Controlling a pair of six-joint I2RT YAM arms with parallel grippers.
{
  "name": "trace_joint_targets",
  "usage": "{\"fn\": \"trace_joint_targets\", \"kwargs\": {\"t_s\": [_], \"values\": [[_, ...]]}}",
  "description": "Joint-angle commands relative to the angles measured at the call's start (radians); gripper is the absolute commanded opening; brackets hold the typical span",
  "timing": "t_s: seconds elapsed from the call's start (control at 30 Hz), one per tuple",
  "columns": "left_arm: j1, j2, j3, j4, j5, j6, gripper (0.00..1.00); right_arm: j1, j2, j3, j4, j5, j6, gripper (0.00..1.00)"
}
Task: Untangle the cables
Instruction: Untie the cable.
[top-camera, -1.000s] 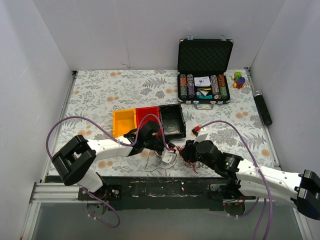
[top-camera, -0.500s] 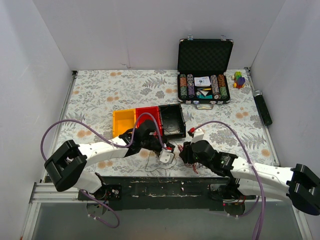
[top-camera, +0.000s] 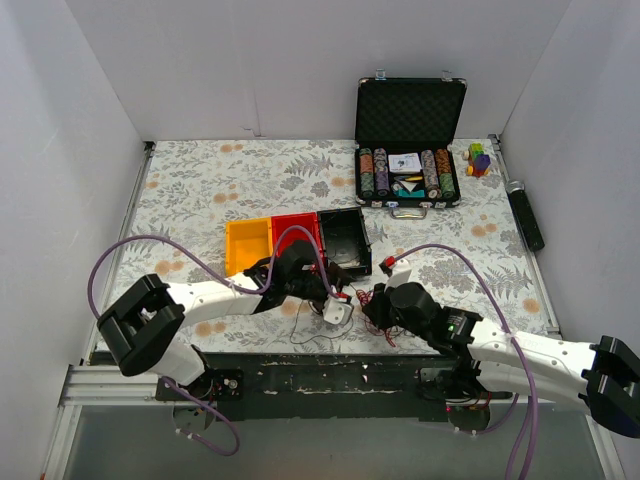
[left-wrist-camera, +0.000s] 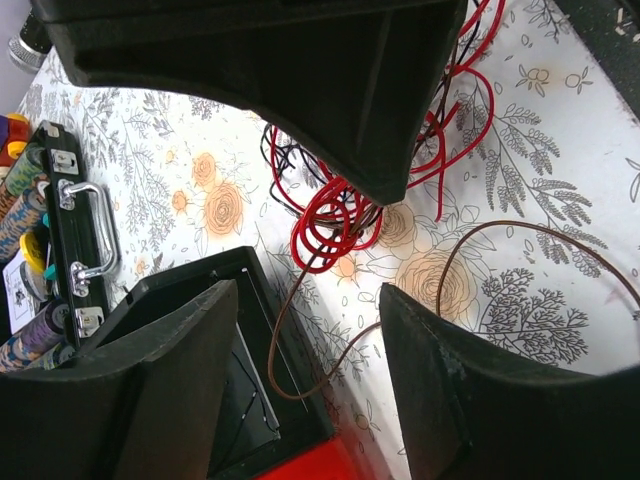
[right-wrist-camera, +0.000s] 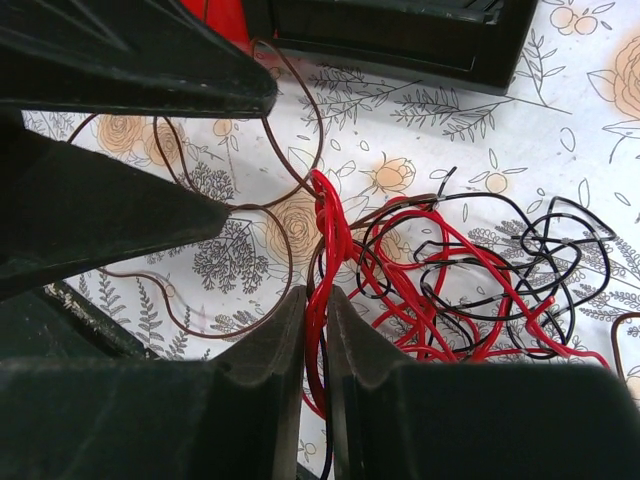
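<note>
Cables (right-wrist-camera: 432, 300) lie tangled beside the black box (right-wrist-camera: 400, 30). Right end effector (right-wrist-camera: 315, 300) pinches red loops; left end effector (left-wrist-camera: 305, 300) is open. Pull slowly so nothing knots.

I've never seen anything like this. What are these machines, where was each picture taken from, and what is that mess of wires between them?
These are two robot arms bolted to the near edge of a table with a flowered cover. The wide picture looks down from above and behind them. The other two come from small cameras on the wrists, so the black shapes along the bottom of each are that arm's own two fingers. Between the arms lies a tangle of thin cables, red, black and brown. The right gripper is pinched shut on a bundle of red strands. The left gripper is open and holds nothing. Farther back stand a yellow bin, a red bin, a black bin and an open poker chip case.
</note>
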Motion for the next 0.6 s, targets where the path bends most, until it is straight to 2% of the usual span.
{"fn": "trace_joint_targets", "kwargs": {"t_s": [0.0,0.2,0.23,0.47,0.57], "values": [[-0.004,0.029,0.035,0.032,-0.006,0.013,0.54,-0.001,-0.014,-0.010,0.018,-0.028,0.007,0.19],[-0.013,0.060,0.038,-0.018,-0.032,0.081,0.14,-0.002,-0.045,-0.012,-0.010,-0.022,0.008,0.19],[-0.013,0.057,0.040,-0.018,-0.035,0.081,0.11,-0.002,-0.050,-0.013,-0.016,-0.020,0.010,0.19],[-0.015,-0.001,0.067,-0.012,-0.071,0.042,0.03,-0.002,-0.099,-0.025,-0.142,0.042,0.047,0.19],[-0.015,-0.058,0.097,-0.020,-0.086,-0.008,0.00,-0.001,-0.120,-0.032,-0.221,0.082,0.094,0.15]]}}
